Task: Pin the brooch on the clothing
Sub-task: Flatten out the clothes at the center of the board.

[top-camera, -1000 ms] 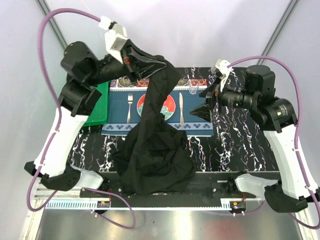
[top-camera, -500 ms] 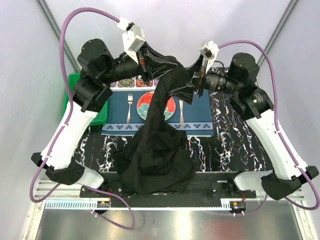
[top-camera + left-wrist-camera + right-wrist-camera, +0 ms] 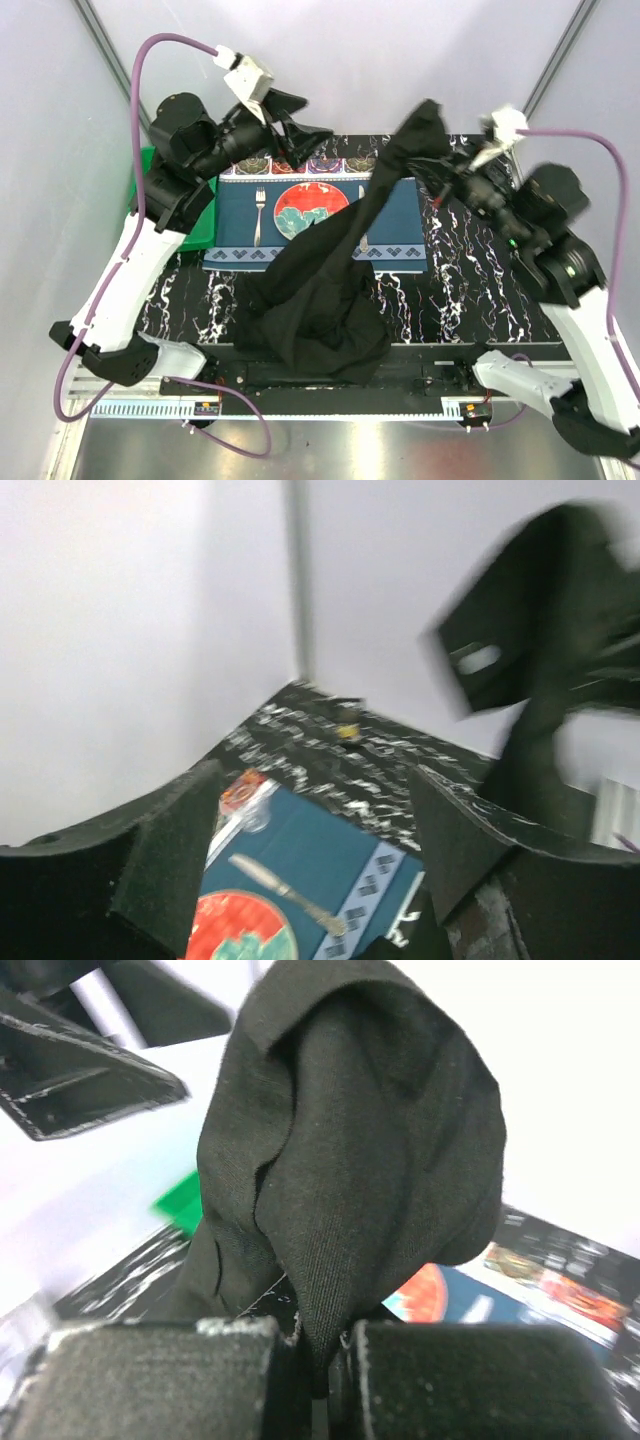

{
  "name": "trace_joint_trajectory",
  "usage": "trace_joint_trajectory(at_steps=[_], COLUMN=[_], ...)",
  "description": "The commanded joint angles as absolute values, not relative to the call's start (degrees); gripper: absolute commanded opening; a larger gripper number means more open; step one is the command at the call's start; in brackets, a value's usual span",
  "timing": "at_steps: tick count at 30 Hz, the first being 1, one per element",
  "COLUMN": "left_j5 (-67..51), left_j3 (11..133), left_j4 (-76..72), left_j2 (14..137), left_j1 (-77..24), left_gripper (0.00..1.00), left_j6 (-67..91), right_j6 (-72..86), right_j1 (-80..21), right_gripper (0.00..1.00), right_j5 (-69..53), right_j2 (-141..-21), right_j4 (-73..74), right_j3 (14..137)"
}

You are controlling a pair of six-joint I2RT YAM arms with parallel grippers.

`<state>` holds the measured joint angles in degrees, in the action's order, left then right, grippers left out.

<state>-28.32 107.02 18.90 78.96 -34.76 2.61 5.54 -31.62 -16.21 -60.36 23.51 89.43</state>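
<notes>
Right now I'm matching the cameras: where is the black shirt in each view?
Top external: black shirt heaped at centre, one strip stretched up-right.
Left wrist: blurred dark shape at right, probably it.
Right wrist: fills the centre, pinched by the right gripper.
Shared landmark: the red plate print.

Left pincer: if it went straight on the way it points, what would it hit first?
Probably the marbled table, beyond the placemat; the lifted shirt hangs off to the side. Depth is hard to judge.
</notes>
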Motion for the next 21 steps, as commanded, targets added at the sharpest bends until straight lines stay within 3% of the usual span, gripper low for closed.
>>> trace_joint_trajectory(at_steps=[1, 4, 8, 14, 16, 18, 21], left_j5=[-12.9, -10.5, -9.9, -9.2, -13.9, -28.6, -39.6], left_j3=[102.9, 97.1, 87.0, 83.3, 83.0, 79.5, 73.0], left_j4=[16.5, 16.7, 17.8, 22.5, 25.1, 27.3, 33.4], left_j2=[75.4, 76.0, 77.8, 84.5, 85.3, 83.7, 76.5], left_j1=[-26.5, -22.2, -22.2, -22.6, -22.9, -23.1, -29.1], left_gripper=[0.80, 0.79, 0.79, 0.74, 0.70, 0.70, 0.74], left_j6=[3.3, -1.5, -10.3, -12.9, -13.7, -18.0, -29.6], right_j6=[3.6, 4.2, -4.0, -16.2, -19.5, -22.6, -25.6], right_j1=[-31.5, -25.4, -25.2, -23.5, -23.3, -23.1, -23.1], right_gripper=[0.00, 0.00, 0.00, 0.00, 0.00, 0.00, 0.00], right_j5=[17.9, 19.0, 9.1, -2.5, -2.6, -0.4, -0.3], right_j2=[-49.4, -46.1, -37.6, -29.3, -27.9, -26.8, -25.8], right_j4=[24.1, 26.5, 26.5, 33.0, 34.4, 36.5, 38.8], right_j3=[85.3, 85.4, 80.8, 79.7, 79.9, 81.0, 82.3])
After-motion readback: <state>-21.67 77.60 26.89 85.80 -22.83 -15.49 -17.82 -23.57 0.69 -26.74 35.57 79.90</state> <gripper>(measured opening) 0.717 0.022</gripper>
